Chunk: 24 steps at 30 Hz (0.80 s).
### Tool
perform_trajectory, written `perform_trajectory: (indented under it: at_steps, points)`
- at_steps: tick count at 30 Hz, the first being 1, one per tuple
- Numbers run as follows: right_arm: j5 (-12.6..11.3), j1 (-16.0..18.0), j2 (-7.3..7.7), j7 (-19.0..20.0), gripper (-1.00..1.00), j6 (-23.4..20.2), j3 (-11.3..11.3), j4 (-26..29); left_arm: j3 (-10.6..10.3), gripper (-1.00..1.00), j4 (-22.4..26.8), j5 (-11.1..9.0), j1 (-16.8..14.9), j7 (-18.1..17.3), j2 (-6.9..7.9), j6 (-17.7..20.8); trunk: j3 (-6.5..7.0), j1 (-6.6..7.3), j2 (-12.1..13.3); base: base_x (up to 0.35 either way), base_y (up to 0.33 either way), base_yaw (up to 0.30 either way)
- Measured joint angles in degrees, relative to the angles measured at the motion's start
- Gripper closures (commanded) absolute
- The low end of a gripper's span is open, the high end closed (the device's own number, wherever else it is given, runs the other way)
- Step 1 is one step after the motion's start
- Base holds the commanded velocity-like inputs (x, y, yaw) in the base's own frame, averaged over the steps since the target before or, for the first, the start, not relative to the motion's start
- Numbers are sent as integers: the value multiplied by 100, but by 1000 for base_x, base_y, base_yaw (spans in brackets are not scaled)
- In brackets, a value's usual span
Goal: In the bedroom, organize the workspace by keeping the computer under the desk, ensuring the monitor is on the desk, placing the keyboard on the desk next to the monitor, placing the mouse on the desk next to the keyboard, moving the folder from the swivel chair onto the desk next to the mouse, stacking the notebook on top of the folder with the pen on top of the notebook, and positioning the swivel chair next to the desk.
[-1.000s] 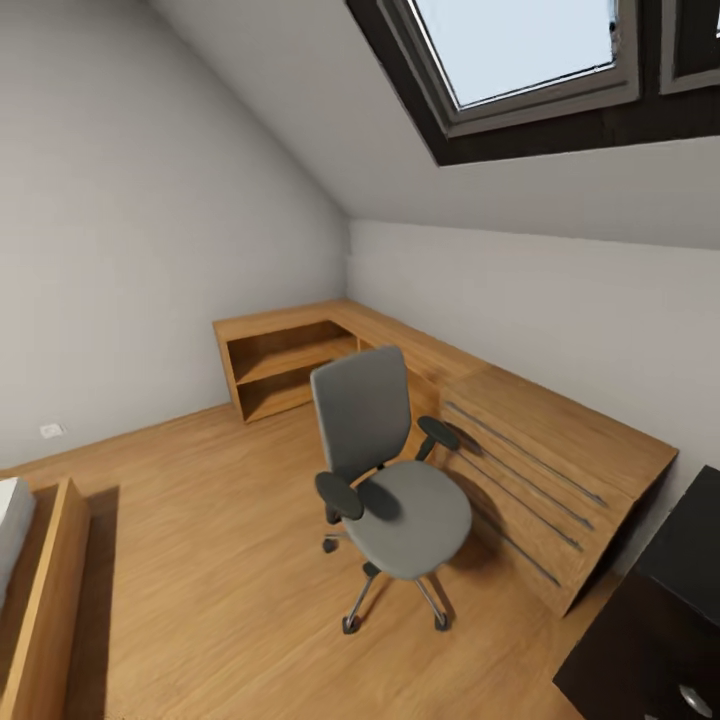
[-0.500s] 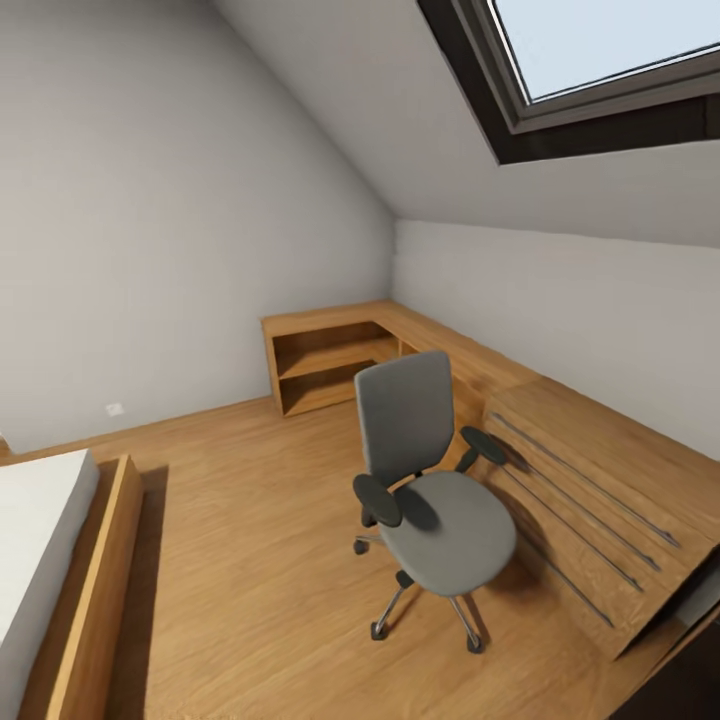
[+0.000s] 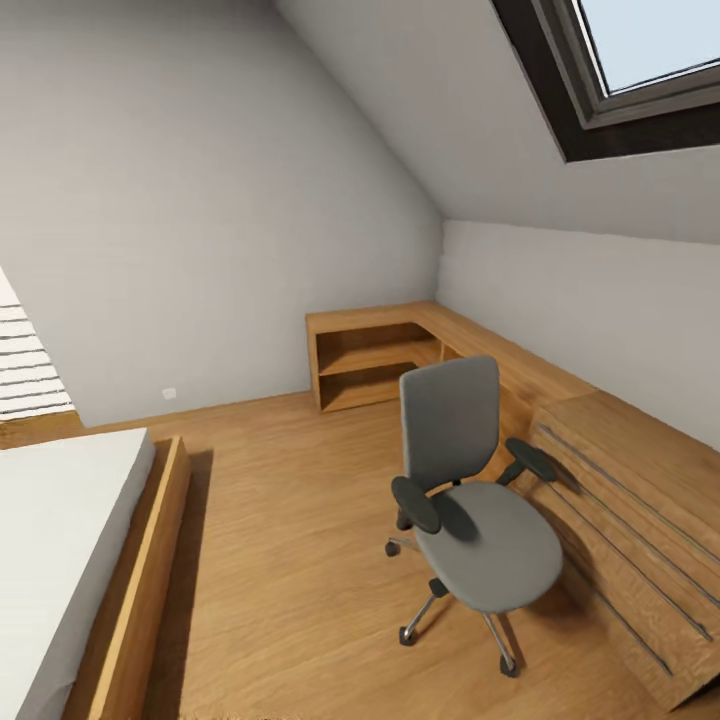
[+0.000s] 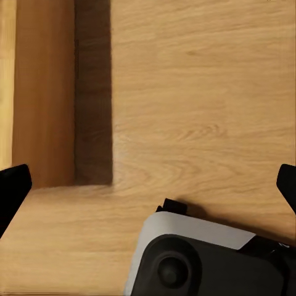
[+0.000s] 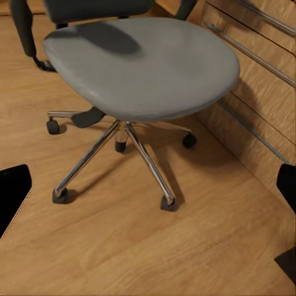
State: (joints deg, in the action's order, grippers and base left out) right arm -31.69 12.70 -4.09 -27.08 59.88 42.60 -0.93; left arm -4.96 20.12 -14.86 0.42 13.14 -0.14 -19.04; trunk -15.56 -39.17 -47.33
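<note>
Since the robot appears to be on its way through the bedroom and not yet at work, the head view takes in mostly room: a broad floor of warm wood-grain planks (image 3: 280, 520) runs from the lower edge up to a pale grey wall, under a sloped ceiling with a dark-framed skylight (image 3: 640, 60) in the upper right corner. A low bed with a white mattress and light wooden frame (image 3: 60, 540) fills the lower left. A run of light wooden low cabinets (image 3: 600, 440) follows the right-hand wall and turns the corner into open shelves near the middle of the frame. Just beside those cabinets, right of centre, stands the grey swivel chair with black armrests and a chrome star base (image 3: 480, 530). Its seat is plain grey across the top and its back is turned toward the corner, so it probably has yet to be wheeled to its place. The right wrist view looks at the same seat from close by, with the chrome legs and casters (image 5: 123, 148) splayed on the planks. That suggests the right arm hangs low and near the chair. The right gripper (image 5: 149, 194) is spread wide – its black fingertips sit at opposite edges of the view, holding nothing. The left gripper (image 4: 148, 188) is spread just as wide over bare floor beside the wooden bed frame, above a grey-and-black part of the robot's own body (image 4: 197, 259) – both hands likely kept free for a grasp to come.
</note>
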Motion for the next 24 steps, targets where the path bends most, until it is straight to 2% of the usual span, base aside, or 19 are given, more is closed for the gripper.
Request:
perform_trajectory:
  at_steps: [9,13,24]
  points:
    - [5,0,0,2,-100,0,11,-2,-3,-100,0,-4,0,4,0,-8,0,0,0,8,0,287]
    - [9,0,2,10,-100,0,9,-2,-8,-100,-1,-9,0,17,1,-2,0,3,-1,260,0,247]
    - [2,0,41,49,-100,-1,17,-5,-8,-100,-3,-10,1,12,1,-1,27,2,-1,279,0,29]
